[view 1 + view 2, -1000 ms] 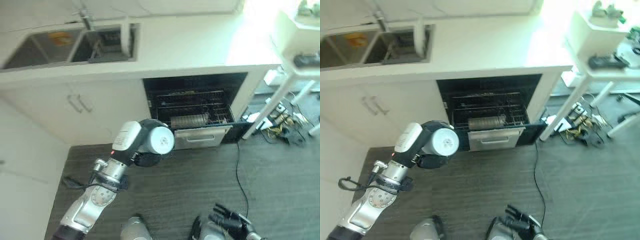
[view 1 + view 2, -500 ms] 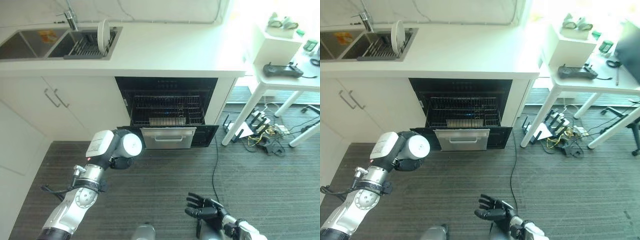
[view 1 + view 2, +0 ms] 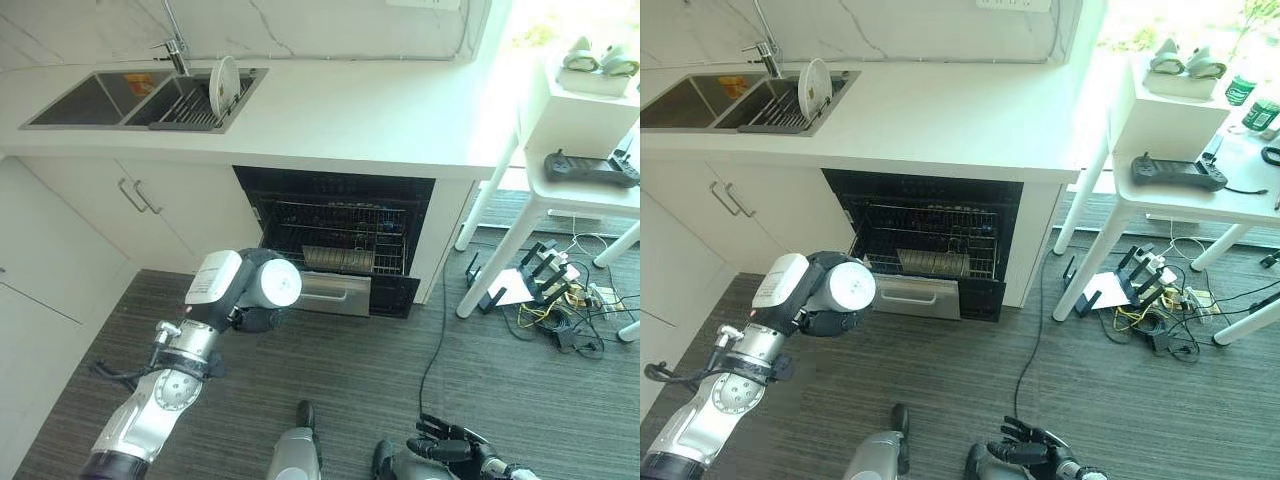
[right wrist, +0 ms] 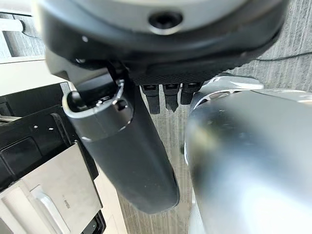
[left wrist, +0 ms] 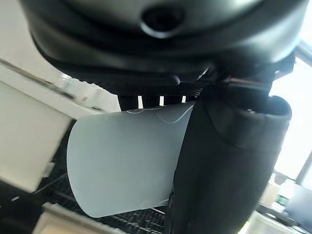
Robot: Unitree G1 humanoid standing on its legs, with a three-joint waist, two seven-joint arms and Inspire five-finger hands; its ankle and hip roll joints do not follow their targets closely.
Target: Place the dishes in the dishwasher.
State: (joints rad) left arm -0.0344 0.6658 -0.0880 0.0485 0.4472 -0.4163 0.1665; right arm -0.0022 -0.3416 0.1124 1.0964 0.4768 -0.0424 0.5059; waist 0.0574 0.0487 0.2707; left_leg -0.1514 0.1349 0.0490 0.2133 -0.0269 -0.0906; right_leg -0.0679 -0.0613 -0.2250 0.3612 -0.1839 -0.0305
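Note:
My left hand (image 3: 256, 316) is shut on a white cup (image 3: 270, 283), carried on its side above the floor in front of the open dishwasher (image 3: 345, 235). In the left wrist view the cup (image 5: 126, 161) sits between the thumb (image 5: 229, 165) and the fingers. The dishwasher's wire rack (image 3: 930, 240) holds a flat ribbed tray and no dishes; its silver front panel (image 3: 333, 292) faces the floor side. A white plate (image 3: 222, 87) stands upright in the sink's drying rack. My right hand (image 3: 450, 450) hangs low, fingers relaxed and holding nothing.
A white counter (image 3: 380, 110) runs above the dishwasher, with a double sink (image 3: 100, 98) and tap at its left. White cupboards (image 3: 140, 200) stand left of the dishwasher. A white side table (image 3: 590, 170) and tangled cables (image 3: 545, 290) lie to the right.
The camera has shifted, so the kitchen sits differently in view. My left hand still carries the cup at about the same distance from the dishwasher. My right hand shows lower.

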